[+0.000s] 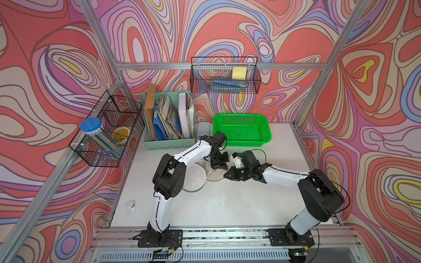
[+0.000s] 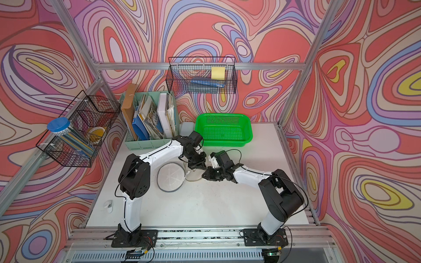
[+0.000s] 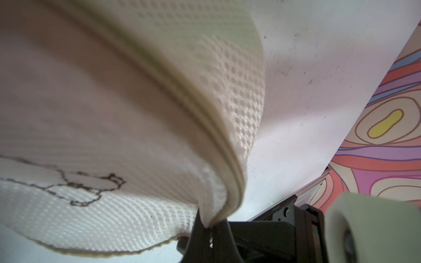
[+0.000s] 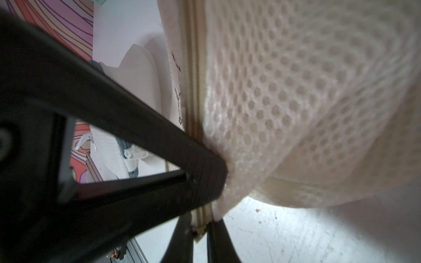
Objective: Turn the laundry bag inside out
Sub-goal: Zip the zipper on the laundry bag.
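The laundry bag (image 1: 193, 180) is white mesh with a round grey-rimmed end, lying on the table's middle in both top views (image 2: 170, 176). My left gripper (image 1: 218, 168) points down at the bag's right end, and the left wrist view shows it (image 3: 210, 226) shut on a gathered fold of mesh beside the zipper seam (image 3: 205, 118). My right gripper (image 1: 227, 175) comes in low from the right, tip to tip with the left. In the right wrist view it (image 4: 201, 230) is slightly open and opening at the bag's zipper edge, with mesh (image 4: 296, 91) bulging above. A left finger (image 4: 136, 136) crosses that view.
A green plastic basket (image 1: 242, 131) stands behind the grippers at the back of the white table (image 1: 227, 205). A mint file organizer (image 1: 168, 123) sits back left, with wire baskets (image 1: 109, 129) on the frame. A small white object (image 1: 132, 206) lies near the left edge.
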Tool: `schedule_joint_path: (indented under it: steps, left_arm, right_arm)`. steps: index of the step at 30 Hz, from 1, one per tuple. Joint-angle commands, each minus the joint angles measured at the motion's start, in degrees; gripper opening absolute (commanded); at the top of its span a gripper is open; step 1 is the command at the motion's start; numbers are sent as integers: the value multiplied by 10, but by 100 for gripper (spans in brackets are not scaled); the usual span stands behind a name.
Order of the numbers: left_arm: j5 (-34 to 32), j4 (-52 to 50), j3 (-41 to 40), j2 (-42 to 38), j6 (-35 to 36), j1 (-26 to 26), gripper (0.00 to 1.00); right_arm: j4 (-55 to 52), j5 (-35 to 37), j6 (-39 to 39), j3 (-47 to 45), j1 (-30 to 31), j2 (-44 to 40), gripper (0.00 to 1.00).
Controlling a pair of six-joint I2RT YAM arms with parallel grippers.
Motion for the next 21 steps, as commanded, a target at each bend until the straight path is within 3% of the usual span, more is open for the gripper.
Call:
schedule_joint_path:
  steps: [1, 4, 13, 21]
  left_arm:
    - [-6, -5, 23, 10, 2, 1, 0]
    - [3, 2, 20, 11, -3, 1, 0]
    - [-3, -8, 20, 9, 0, 6, 0]
    - [29, 25, 21, 3, -41, 43, 0]
  right_arm:
    - [-21, -4, -20, 8, 2, -21, 19]
    - [-16, -5, -20, 6, 2, -22, 20]
    - [-16, -4, -17, -1, 2, -33, 8]
    - [-3, -7, -1, -41, 2, -60, 7]
